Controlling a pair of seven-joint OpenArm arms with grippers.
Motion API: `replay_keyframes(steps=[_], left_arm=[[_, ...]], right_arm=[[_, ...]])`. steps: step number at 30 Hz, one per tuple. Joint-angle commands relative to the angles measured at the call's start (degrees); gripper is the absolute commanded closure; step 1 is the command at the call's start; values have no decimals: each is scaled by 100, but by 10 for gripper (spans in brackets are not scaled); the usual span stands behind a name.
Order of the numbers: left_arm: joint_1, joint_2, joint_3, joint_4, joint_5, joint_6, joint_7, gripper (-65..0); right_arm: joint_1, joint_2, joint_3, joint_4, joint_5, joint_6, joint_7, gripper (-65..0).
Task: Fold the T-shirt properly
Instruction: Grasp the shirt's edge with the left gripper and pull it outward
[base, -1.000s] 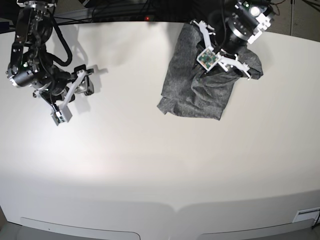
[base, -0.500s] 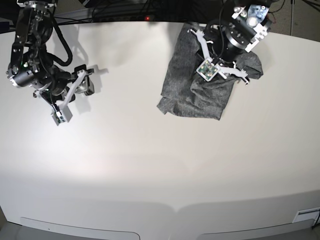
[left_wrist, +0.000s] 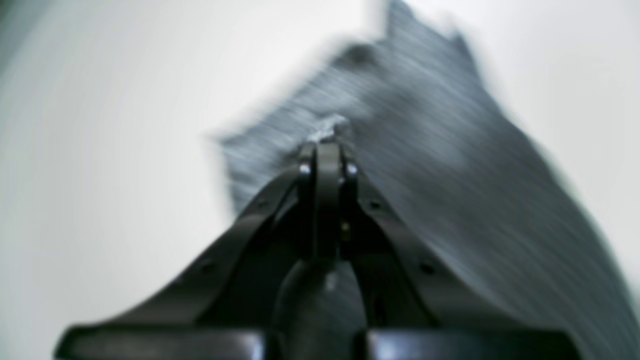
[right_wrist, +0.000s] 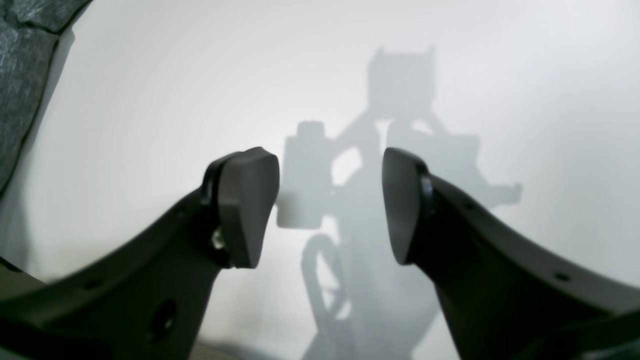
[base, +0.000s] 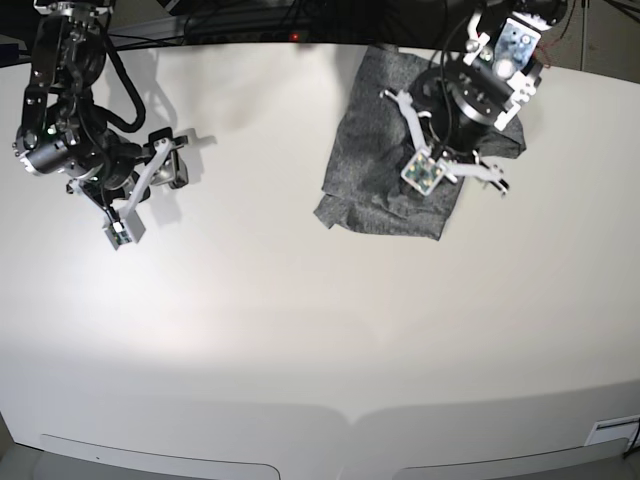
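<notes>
One white counter (base: 300, 320) fills the frame. Shirt (base: 385, 160) lies bunched at upper right. Left claw (left_wrist: 325, 150), jaws pressed together, pinches its cloth. Right claw (right_wrist: 330, 205) hangs wide open, upper left, holding nothing.

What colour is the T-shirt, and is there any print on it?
Heather grey, plain, no print visible on the T-shirt; the base view shows it best.

t-shirt (base: 372, 160) heather dark grey, seemingly plain through blur; table (base: 300, 330) off-white; jaws black.
</notes>
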Motion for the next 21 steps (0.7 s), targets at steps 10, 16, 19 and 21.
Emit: replay_keyframes(steps=[10,16,19,21], left_arm=[[-1270,234,-22,-997,-219,133,-173,0],[-1867,232,-39,-1847,227,702,-168,0],[-1996,229,-42,-2070,227,752,-168,0],[-2011,229,-42,-2212,479,756,-177,0]], right_arm=[[42,74,35,87,26,37,31,-364],[15,74,35,87,31,39,-2,-364],[17,74,35,87,52,39,-2,-364],[17,74,35,87,68,39,-7,-364]])
